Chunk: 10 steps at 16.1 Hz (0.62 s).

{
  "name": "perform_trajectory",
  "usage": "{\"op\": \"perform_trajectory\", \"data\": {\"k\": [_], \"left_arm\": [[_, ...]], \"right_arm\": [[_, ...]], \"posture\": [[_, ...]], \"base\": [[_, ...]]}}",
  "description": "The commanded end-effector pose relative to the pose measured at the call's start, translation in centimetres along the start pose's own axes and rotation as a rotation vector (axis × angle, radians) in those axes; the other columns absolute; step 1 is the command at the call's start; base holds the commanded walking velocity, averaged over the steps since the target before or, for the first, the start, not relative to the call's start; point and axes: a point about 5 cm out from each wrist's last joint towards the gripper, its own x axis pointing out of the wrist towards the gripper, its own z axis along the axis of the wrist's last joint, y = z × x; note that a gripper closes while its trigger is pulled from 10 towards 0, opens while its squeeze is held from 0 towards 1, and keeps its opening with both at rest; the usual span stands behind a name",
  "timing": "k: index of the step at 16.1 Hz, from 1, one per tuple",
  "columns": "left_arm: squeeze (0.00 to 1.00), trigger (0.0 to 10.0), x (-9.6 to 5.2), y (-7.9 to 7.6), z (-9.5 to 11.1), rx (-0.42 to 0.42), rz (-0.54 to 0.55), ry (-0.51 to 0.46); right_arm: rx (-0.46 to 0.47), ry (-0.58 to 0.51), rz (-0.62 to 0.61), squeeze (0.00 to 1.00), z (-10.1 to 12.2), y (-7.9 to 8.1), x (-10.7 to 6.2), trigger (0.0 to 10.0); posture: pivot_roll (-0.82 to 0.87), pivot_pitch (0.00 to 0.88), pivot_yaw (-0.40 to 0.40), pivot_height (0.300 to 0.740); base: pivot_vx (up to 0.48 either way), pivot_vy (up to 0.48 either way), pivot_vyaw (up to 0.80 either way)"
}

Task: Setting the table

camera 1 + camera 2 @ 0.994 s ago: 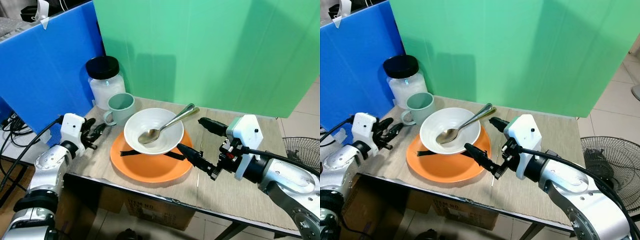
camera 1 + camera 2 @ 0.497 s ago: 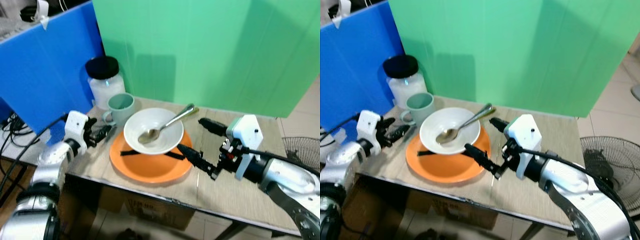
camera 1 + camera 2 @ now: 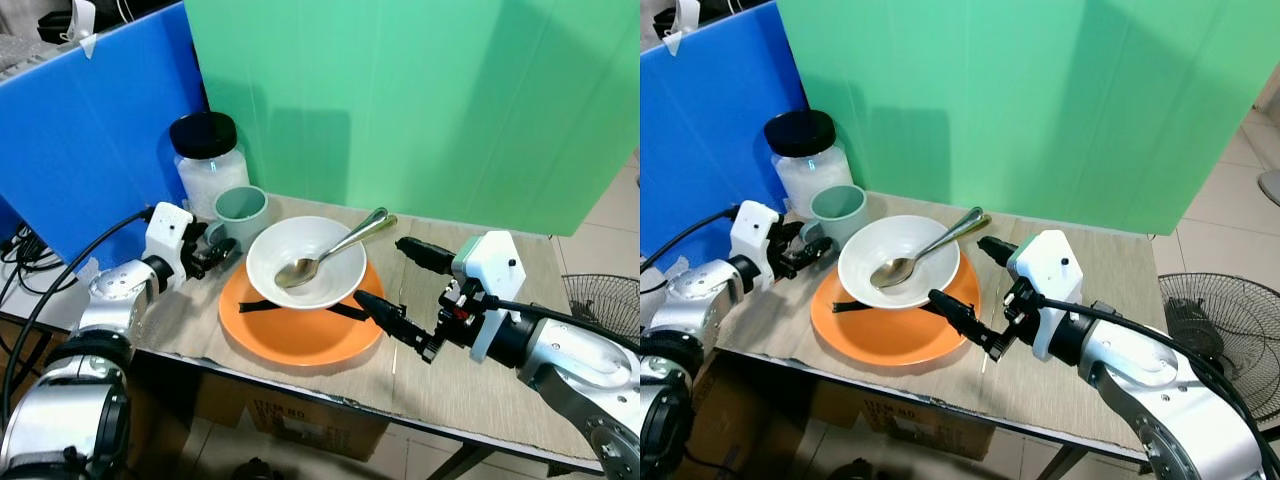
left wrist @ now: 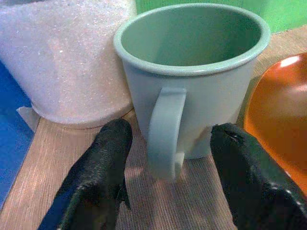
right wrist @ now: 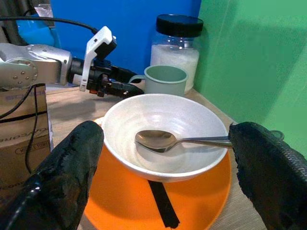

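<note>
A wooden table [image 3: 470, 380] stands in front of a big green board [image 3: 420, 100] and a blue board [image 3: 90, 140], with a fan [image 3: 1230, 320] on the tiled floor [image 3: 1240, 190] nearby.

Your left arm reaches forward from the left side, elbow bent, its tool [image 3: 213, 254] held low and level. Its two black fingers [image 4: 103, 163] are spread apart, pointing ahead. Your right arm comes in from the right, forearm angled across your front, wrist turned inward. Your right tool [image 3: 400, 287] gapes wide, one finger high, the other stretched low and forward.
</note>
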Motion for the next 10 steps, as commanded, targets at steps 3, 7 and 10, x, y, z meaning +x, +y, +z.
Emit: {"op": "perform_trajectory", "data": {"k": [3,7,10], "left_arm": [[0.00,0.0,0.27,-0.20,0.29,0.023,-0.025,0.002],[0.00,0.0,0.37,-0.23,0.32,0.022,-0.031,0.007],[0.00,0.0,0.34,-0.17,0.31,0.022,-0.029,0.009]], "right_arm": [[-0.003,0.006,0.002,0.00,0.11,0.30,-0.18,10.0],[-0.001,0.007,0.003,0.00,0.09,0.40,-0.14,10.0],[0.001,0.008,0.004,0.00,0.07,0.45,-0.12,10.0]], "posture": [[-0.04,0.000,0.050,0.727],[-0.04,0.000,0.051,0.727],[-0.03,0.000,0.050,0.727]], "base": [[0.000,0.000,0.00],[0.000,0.000,0.00],[0.000,0.000,0.00]]}}
